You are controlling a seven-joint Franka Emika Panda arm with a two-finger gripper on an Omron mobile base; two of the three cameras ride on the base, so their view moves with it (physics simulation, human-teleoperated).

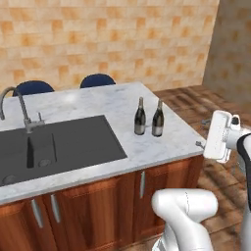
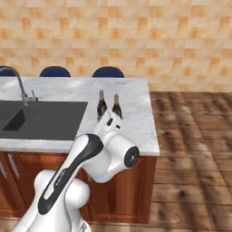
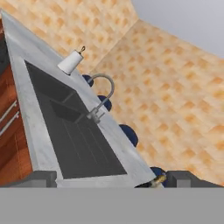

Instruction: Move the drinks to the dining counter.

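Note:
Two dark glass wine bottles (image 1: 140,116) (image 1: 158,119) with pale labels stand side by side on the dining counter (image 1: 98,100), right of its black sink (image 1: 59,144). They appear again as bottles (image 2: 101,105) (image 2: 117,106) just beyond my wrist in the right base view. My gripper (image 1: 201,133) hovers at the near side of the counter's right part, higher than the top and pointing left across it. In the hand view its fingertips (image 3: 43,177) stand wide apart, so the gripper (image 3: 113,178) is open and holds nothing. A gold-tipped bottle neck (image 3: 157,179) peeks by the right fingertip.
A thin metal tap (image 1: 22,105) rises behind the sink. Blue chairs (image 1: 97,79) (image 1: 33,87) stand along the counter's far side. A paper towel roll (image 3: 70,62) stands at the counter's far end. Wooden floor (image 2: 195,136) spreads to the right, before a tan tiled wall.

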